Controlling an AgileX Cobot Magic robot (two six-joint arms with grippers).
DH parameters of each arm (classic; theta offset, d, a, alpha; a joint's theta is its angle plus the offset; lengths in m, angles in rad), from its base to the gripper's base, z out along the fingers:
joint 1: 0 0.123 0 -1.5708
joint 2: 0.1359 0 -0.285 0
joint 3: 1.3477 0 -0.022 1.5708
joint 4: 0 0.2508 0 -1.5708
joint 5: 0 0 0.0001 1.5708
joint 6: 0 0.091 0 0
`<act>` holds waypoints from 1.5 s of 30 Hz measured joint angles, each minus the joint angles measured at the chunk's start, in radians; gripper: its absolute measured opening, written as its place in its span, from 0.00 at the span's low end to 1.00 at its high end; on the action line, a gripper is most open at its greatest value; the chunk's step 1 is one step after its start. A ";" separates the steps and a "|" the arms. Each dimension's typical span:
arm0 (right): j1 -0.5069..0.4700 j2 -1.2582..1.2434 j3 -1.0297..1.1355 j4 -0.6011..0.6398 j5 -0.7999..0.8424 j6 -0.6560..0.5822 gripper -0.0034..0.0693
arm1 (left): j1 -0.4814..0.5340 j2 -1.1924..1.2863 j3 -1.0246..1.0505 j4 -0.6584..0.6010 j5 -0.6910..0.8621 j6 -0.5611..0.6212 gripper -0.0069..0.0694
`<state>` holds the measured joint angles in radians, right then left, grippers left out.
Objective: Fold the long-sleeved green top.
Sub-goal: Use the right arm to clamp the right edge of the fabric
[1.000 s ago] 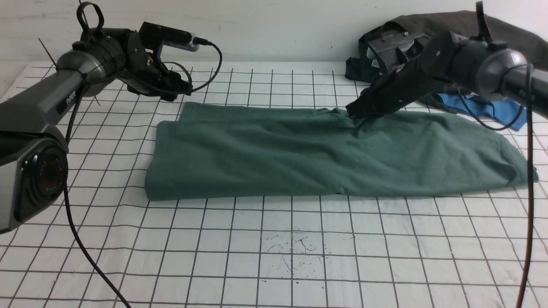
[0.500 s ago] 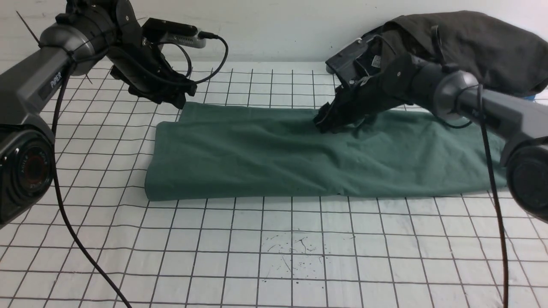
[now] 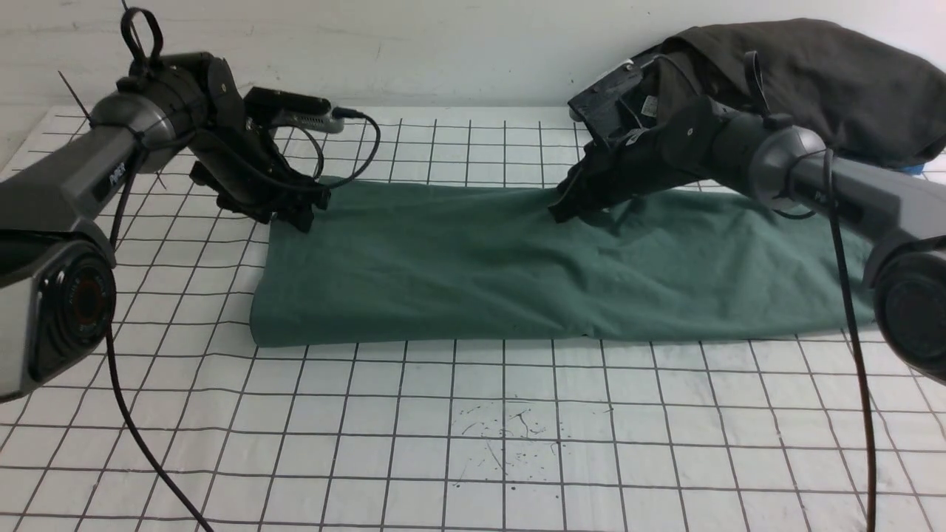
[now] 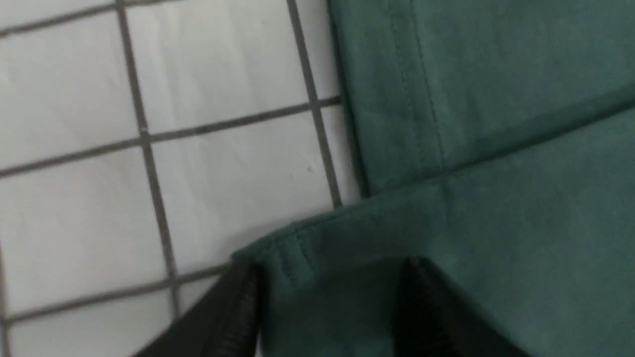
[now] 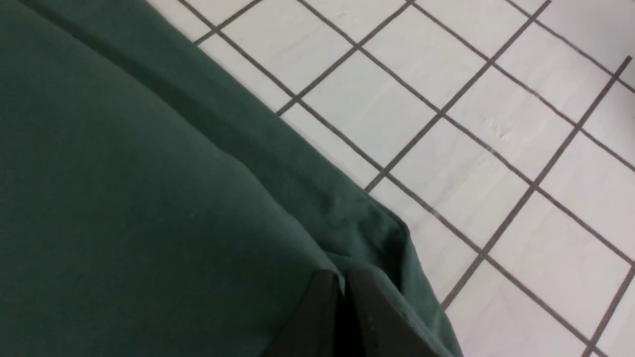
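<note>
Front view, nearest first: the gridded table (image 3: 473,414) carries a patch of ink specks (image 3: 510,432). Beyond them the green top (image 3: 517,273) lies as a long band across the table, doubled lengthwise. Its near edge is straight and its far edge runs between my two pincers.

1. Left pincer (image 3: 299,216): it sits at the far left corner of the band. The left wrist view shows its fingers (image 4: 243,307) standing apart, with the stitched hem corner between them. It is open and nothing is gripped yet. I judge that a second layer lies offset under this corner. I therefore push in past the hem stitching before closing, so that the bite takes the whole corner and not a single ply.

2. Right pincer (image 3: 563,213): it is at the far edge, about midway along the band. The right wrist view shows its fingers pressed together, with cloth puckered around the tips. I read this as closed on a thin pinch of the far edge. The pinch looks shallow, so I lift slowly.

3. I do not raise either arm until the left hold is secure. I then move both together and keep the edge between them taut.

Farthest back, a heap of dark clothes (image 3: 805,81) lies near my right arm. I keep the fold clear of it.
</note>
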<state>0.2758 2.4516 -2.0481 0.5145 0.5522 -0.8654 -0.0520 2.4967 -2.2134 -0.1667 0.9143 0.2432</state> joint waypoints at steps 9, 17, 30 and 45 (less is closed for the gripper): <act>-0.002 -0.015 0.000 0.010 0.032 0.000 0.04 | 0.000 -0.019 0.001 0.002 -0.043 0.012 0.10; -0.029 -0.052 0.000 0.040 -0.067 0.000 0.04 | -0.001 -0.068 0.000 -0.009 -0.286 0.012 0.09; -0.036 -0.092 0.002 0.037 -0.038 0.031 0.49 | 0.012 -0.060 0.001 -0.015 -0.215 0.010 0.61; -0.318 -0.263 0.045 -0.409 0.664 0.566 0.38 | -0.031 -0.282 0.083 -0.130 0.314 0.105 0.17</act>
<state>-0.0421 2.1889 -2.0028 0.1051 1.2159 -0.2990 -0.0829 2.2147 -2.1303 -0.2964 1.2285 0.3487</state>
